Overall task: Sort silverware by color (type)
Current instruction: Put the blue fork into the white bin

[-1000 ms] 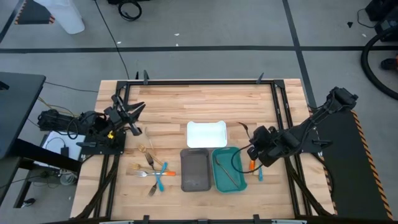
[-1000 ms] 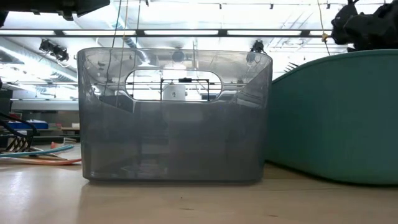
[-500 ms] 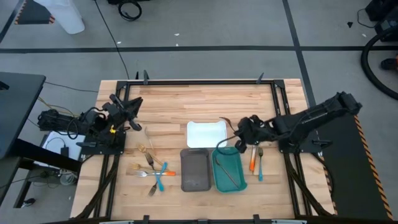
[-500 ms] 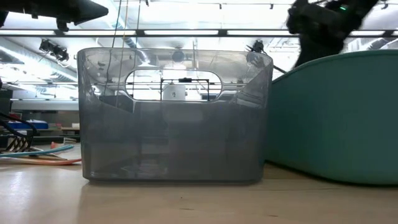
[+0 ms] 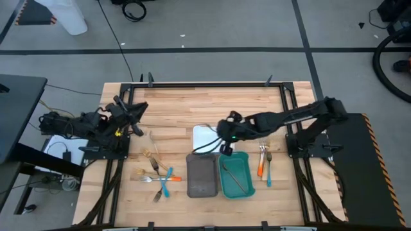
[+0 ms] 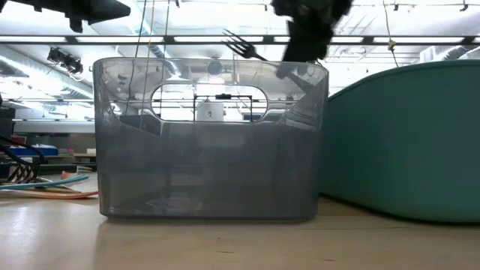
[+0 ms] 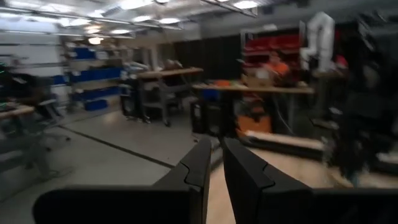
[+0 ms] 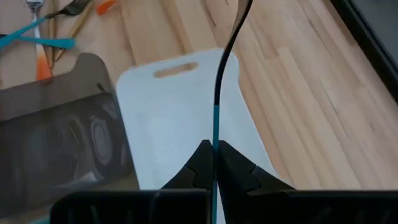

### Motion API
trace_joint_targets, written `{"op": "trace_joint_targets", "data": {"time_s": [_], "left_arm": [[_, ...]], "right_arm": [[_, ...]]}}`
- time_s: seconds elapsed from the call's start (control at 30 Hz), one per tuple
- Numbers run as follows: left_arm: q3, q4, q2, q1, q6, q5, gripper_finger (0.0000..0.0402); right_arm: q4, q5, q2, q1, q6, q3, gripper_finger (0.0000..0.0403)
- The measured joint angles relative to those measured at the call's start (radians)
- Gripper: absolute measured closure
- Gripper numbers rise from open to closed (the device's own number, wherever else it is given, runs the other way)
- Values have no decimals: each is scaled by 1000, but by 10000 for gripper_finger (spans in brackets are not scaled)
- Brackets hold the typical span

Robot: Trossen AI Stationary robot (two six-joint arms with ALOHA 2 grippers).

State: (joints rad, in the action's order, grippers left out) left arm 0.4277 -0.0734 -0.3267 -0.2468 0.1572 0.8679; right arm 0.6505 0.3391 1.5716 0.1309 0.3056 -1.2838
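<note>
My right gripper [image 5: 223,133] hovers over the white tray [image 5: 207,142], shut on a fork [image 8: 226,56] that has a teal handle and a dark metal neck. In the low view the fork's tines [image 6: 238,46] show high above the grey tray [image 6: 210,139], beside my right gripper [image 6: 307,22]. More silverware lies flat on the table in a heap [image 5: 157,173] at the left. An orange piece [image 5: 260,168] and a teal piece [image 5: 268,172] lie at the right. My left gripper [image 5: 138,110] waits slightly open at the table's left edge, raised. My right gripper pinches the fork's teal handle [image 8: 215,127] between its two fingers. The fork sticks out sideways, across the fingers. It is lifted clear, above the white tray [image 8: 180,118].
The grey tray [image 5: 202,174] and the teal tray [image 5: 225,183] stand side by side near the table's front edge; a gold-bronze piece [image 5: 237,183] lies in the teal one. Bare wood stretches across the far half of the table. Black frame rails run along both sides.
My right gripper has travelled from beside the orange and teal pieces at the right toward the table's left. It has passed the teal tray's far end and stands over the white tray. The fork has gone with it, lifted clear.
</note>
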Motion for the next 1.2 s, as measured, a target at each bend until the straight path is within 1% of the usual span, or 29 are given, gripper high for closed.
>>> {"op": "trace_joint_targets", "data": {"time_s": [0.07, 0.23, 0.33, 0.47, 0.53, 0.63, 0.97, 1.2], "left_arm": [[0, 37, -1, -8, 2, -27, 351], [-5, 42, 0, -16, 103, -48, 351], [-8, 46, 0, -16, 169, -139, 351], [-8, 50, 0, -16, 196, -308, 351], [-8, 55, 0, -17, 203, -353, 351], [-9, 73, -1, -17, 206, -357, 351], [-9, 57, -1, -16, 202, -357, 351], [-9, 66, -1, -16, 202, -358, 351]], "right_arm": [[37, 1, 49, -3, -13, -69, 389], [104, 0, 155, -11, -14, -184, 389], [128, -1, 205, -16, -4, -211, 389], [154, -23, 252, -28, 52, -211, 389], [174, -23, 270, -32, 81, -211, 389], [177, -23, 291, -35, 100, -211, 389], [203, -25, 311, -58, 116, -211, 389], [204, -73, 337, -78, 147, -211, 389]]}}
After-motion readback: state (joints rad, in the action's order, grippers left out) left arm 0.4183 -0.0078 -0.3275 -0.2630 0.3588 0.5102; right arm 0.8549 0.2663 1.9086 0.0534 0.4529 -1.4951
